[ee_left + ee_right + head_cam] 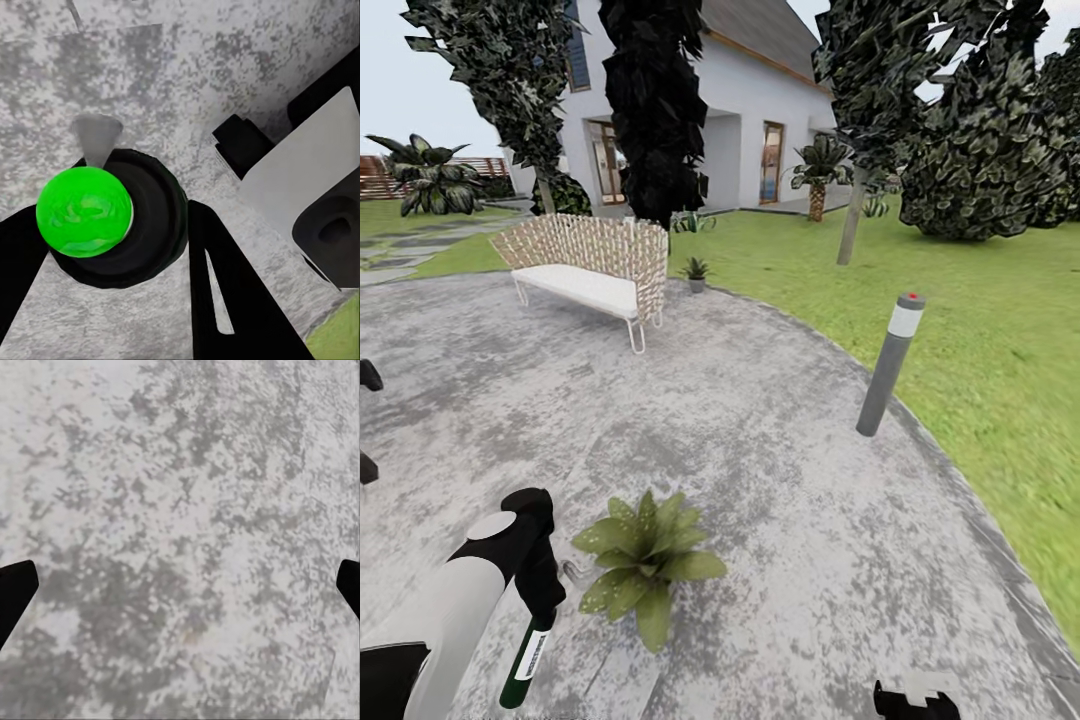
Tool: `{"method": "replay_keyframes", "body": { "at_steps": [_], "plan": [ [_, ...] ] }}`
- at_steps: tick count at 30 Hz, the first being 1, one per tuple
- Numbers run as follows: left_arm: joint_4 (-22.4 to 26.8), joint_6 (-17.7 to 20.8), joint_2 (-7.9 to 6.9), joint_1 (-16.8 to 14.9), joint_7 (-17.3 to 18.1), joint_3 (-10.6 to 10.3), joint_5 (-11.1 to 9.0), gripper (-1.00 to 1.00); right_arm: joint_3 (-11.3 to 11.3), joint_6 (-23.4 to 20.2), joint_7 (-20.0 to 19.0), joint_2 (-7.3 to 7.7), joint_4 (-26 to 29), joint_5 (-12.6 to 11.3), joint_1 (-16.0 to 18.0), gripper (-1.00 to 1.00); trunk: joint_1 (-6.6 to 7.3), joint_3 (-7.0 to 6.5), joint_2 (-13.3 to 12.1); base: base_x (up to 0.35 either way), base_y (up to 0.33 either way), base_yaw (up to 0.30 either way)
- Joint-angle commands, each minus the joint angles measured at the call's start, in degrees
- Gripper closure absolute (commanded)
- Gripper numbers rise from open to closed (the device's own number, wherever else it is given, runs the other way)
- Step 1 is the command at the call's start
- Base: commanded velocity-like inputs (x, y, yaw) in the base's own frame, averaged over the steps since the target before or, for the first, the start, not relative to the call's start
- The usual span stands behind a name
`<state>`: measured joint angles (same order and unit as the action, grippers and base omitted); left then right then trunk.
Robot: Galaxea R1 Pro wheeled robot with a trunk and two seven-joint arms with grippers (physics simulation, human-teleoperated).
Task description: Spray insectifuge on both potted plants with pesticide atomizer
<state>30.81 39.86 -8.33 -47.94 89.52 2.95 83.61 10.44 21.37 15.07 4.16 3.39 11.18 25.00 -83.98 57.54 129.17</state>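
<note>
So the pickup part looks done: the left pincer [538, 600] is pinching the pesticide atomizer [525, 655], which hangs down from it at about 7 o'clock in the head view, just left of the nearer potted plant [645, 558] and low over the patio [760, 420]. The bottle itself is slim, dark green, with a white label strip on its side; from the left wrist camera you look straight down it and see a bright green round blob [84, 212] sitting inside a dark round rim, with the black fingers [225, 292] hugging either side. There's a grey cone of spray mist that I can see, and the nozzle looks pointed at the leaves rather than down at the paving, so I'd guess the spraying is under way on this plant. The second potted plant [696, 270] is way off at roughly 12 o'clock, past the wicker bench [595, 265] at the patio edge, so that one is still to go, and it'll need a drive over. The right pincer [180, 585] is spread wide, holding nothing, just hanging over bare paving.
</note>
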Motion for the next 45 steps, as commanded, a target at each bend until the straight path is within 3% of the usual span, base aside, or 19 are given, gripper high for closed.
{"method": "replay_keyframes", "body": {
  "at_steps": [1, 11, 22, 29, 44, 45],
  "plan": [
    [0.0, 0.6, 0.07, 0.0, 0.5, 0.3, 0.6, 1.00, 0.5, 0.2, 0.1, -0.05, -0.1, 0.6, 0.0, -1.00, 0.00, 0.05, 0.0, 0.071, -0.273, 0.278],
    [0.0, 0.6, 0.15, 0.0, 0.5, 0.3, 0.6, 1.00, 0.5, 0.2, 0.2, -0.11, -0.1, 0.6, 0.0, -1.00, 0.00, 0.05, 0.0, 0.023, -0.274, 0.277],
    [0.0, 0.8, -0.10, 0.0, 0.5, 0.3, 0.6, 1.00, 0.5, 0.2, 0.1, -0.12, 0.0, 0.5, 0.0, -1.00, 0.00, 0.05, 0.0, 0.000, -0.275, 0.040],
    [0.0, 0.8, 0.07, 0.0, 0.5, 0.3, 0.6, 1.00, 0.5, 0.2, 0.2, -0.12, 0.0, 0.6, 0.0, -1.00, 0.00, 0.05, 0.0, 0.016, -0.275, 0.240],
    [0.1, 1.0, 0.21, -0.1, 0.5, 0.5, 0.5, 1.00, 0.5, 0.2, 0.2, -0.06, -0.1, 0.6, 0.0, -1.00, 0.00, 0.05, 0.0, 0.189, -0.182, 0.263],
    [1.2, 2.9, 0.47, -0.6, 0.3, 0.4, 0.5, 1.00, 0.4, 0.2, 0.1, 0.05, -0.2, 0.6, 0.0, -1.00, 0.00, 0.05, 0.0, 0.015, -0.001, 0.037]
  ]
}}
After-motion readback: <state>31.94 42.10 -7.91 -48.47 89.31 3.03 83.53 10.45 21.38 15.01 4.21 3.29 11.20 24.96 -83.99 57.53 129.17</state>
